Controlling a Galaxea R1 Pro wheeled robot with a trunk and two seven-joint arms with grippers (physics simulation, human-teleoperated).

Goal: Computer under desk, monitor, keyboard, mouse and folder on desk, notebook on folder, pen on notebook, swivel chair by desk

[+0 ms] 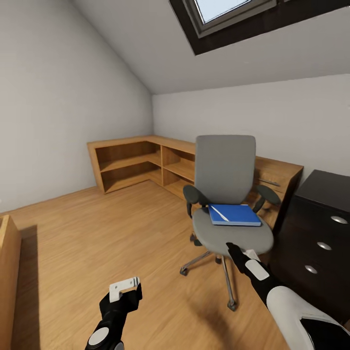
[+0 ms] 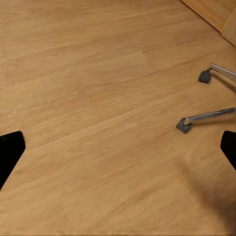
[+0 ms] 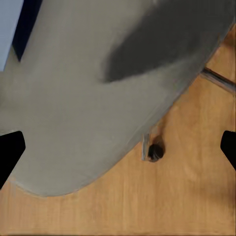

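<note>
While the blue folder lay flat on the seat of the swivel chair, toward the seat's rear edge and just in front of the backrest, the right gripper hung over the seat's front edge, apparently lined up for a reach to the folder. A thin whitish streak, possibly the pen, crossed the folder's near corner, though it was too slight to be sure. In the right wrist view the grey seat pad curved beneath the jaws, which were spread wide, with only their dark tips at the frame edges and nothing between them; a castor of the chrome base showed below the seat's rim.

The left gripper hovered low over the bare wooden floor, well apart from the chair, its jaws likewise spread and empty. Two chrome legs of the base showed in the left wrist view.

The black chest of drawers with round silver knobs stood just beside the chair, its drawer front facing the room. A wooden shelf unit ran along the corner walls behind. Judged from this, the folder had not yet been moved to the surface.
</note>
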